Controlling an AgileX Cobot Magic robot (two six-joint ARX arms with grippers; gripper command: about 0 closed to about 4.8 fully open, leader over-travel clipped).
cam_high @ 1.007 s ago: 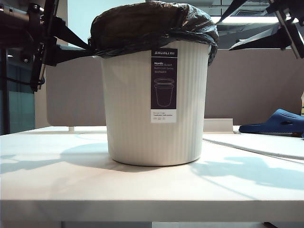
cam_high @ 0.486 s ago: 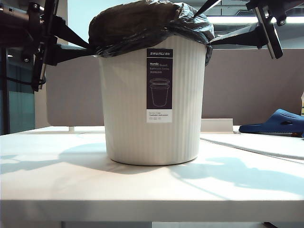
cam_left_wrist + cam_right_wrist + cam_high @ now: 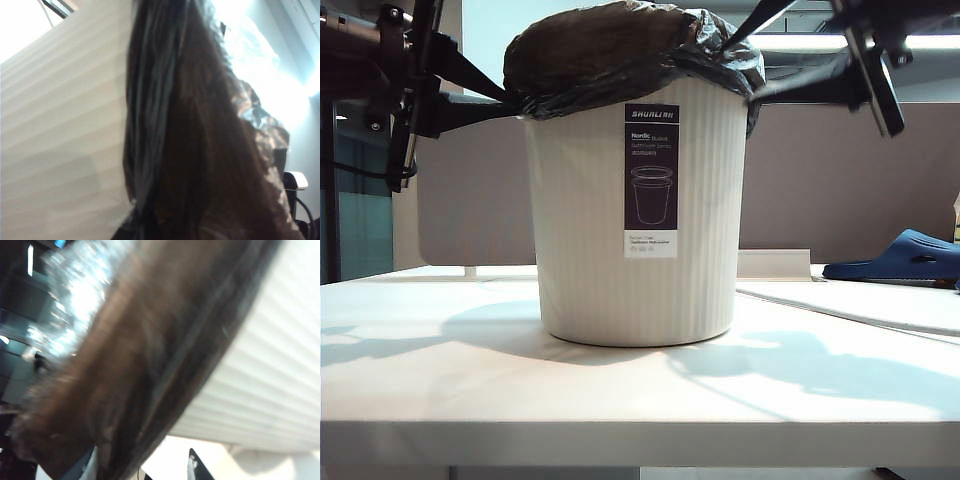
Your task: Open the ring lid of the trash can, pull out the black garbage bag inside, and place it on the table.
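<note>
Here we see one trash can [image 3: 638,215], a round cream-white bucket with fine vertical ribs and a tall dark label, standing upright on the smooth white surface [image 3: 620,385]. One black garbage bag [image 3: 620,50] of thin, crinkled, glossy film domes over its mouth and folds down over the rim. We cannot make out the ring lid under the film in any view.

In the exterior view the left gripper [image 3: 505,100] sits at the can's rim on the left, its dark jaws pressed together on the bag's folded edge. The right gripper [image 3: 745,65] is at the rim on the right, its two jaws standing well apart, one above the bag's edge and one below it; we cannot tell whether they touch the film.

The left wrist view adds what the exterior hides: the ribbed wall [image 3: 60,125] close up beside stretched, brownish, translucent film [image 3: 200,150], with the gripper's dark fingertips just in frame at the bottom edge. The right wrist view, blurred, shows the bag's rolled edge [image 3: 165,355] against the ribs [image 3: 270,375].

At the far right lies one blue slipper [image 3: 900,258].
</note>
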